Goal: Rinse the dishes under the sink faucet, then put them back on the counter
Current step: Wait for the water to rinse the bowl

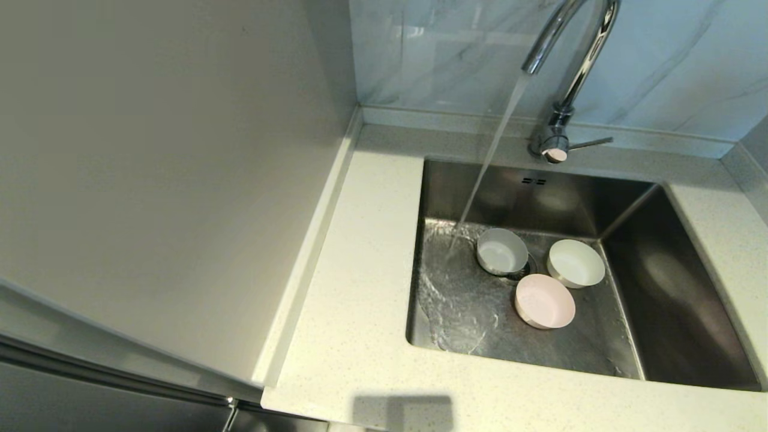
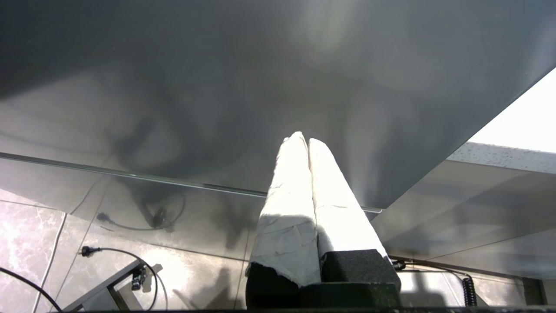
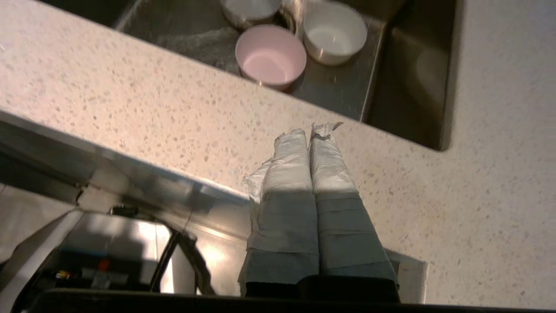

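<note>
Lying in the sink (image 1: pixel 678 288) beside the running faucet (image 1: pixel 570 66), the pink bowl (image 3: pixel 270 55) sits ahead of the right gripper (image 3: pixel 309 130), whose fingers are pressed together empty over the counter (image 3: pixel 130 113), nearer than the clenched left gripper (image 2: pixel 304 139)

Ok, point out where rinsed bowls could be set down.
Bare counter lies between the sink and the grey panel, and along the sink's front edge. The sink floor is crowded: pink bowl and two white bowls cluster by the drain.
</note>
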Available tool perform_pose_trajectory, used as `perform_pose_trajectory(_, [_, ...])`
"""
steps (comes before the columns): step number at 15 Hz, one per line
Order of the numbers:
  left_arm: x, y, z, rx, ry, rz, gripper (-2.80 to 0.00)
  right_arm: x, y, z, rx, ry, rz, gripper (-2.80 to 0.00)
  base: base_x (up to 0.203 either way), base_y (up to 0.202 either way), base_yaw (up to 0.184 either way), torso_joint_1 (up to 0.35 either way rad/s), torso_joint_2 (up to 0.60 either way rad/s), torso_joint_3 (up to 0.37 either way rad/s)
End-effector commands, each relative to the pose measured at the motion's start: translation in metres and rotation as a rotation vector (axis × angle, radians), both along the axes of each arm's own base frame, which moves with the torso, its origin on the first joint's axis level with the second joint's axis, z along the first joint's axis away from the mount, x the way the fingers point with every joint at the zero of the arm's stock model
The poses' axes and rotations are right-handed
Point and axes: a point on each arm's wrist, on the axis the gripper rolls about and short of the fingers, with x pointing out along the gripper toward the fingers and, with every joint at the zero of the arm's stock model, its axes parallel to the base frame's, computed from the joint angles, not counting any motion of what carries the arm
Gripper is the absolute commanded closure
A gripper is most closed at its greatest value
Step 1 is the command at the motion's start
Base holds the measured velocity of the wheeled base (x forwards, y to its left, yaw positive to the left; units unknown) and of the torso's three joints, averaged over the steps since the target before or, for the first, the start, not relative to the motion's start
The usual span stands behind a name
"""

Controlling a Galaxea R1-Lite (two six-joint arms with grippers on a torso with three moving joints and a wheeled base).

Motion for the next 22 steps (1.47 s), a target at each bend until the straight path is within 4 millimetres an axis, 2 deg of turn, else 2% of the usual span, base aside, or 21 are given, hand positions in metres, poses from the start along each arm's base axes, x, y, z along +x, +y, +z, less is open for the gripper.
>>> perform_pose_trajectory(1, [-0.0002,0.0000,0.0000,-0.001,-0.003,0.001,0.00,-0.0100,-0.0001,-0.0031,-0.001,-0.121,0.003,0.00,0.000,0.000,0.000,0.000,0.00,0.000])
perform_pose_trajectory(22, [-0.0002,0.0000,0.0000,-0.001,-0.003,0.001,0.00,-0.0105,0.0000,-0.0032,0.013,-0.130,0.004,0.00,0.000,0.000,0.000,0.000,0.00,0.000])
